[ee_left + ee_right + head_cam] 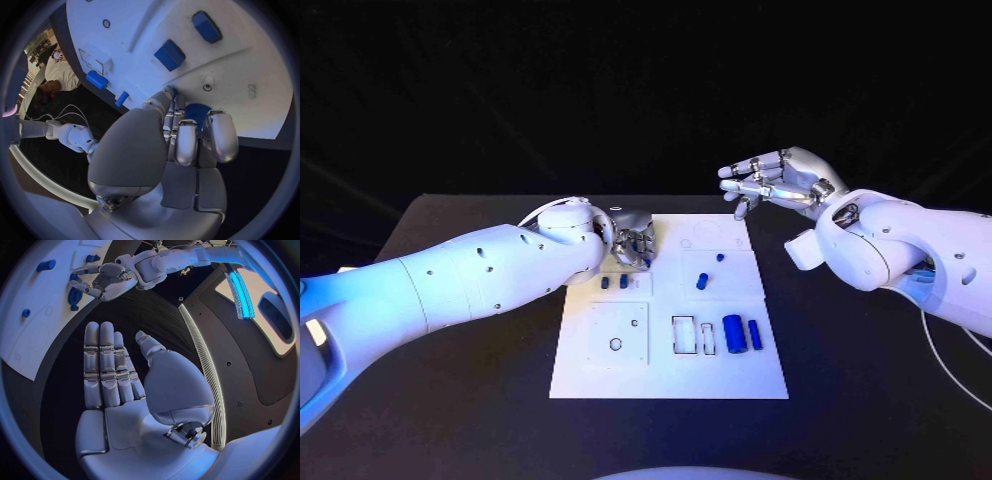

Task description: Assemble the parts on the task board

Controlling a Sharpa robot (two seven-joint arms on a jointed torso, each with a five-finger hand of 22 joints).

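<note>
The white task board (668, 370) lies in the middle of the black table. My left hand (629, 243) is low over its far left corner, fingers curled around a blue ribbed round part (197, 112); the same part (74, 295) shows under that hand (103, 280) in the right wrist view. Two small blue parts (615, 283) sit just in front of the left hand. Other blue parts (704, 281) stand mid-board, and two long ones (743, 333) lie at the near right. My right hand (783, 180) hangs above the board's far right corner, fingers apart and holding nothing.
Rectangular slots (692, 336) and an oval hole (616, 344) are cut in the board's near half. Black table (862, 380) surrounds the board on all sides. A white cable (949, 350) trails along the right arm.
</note>
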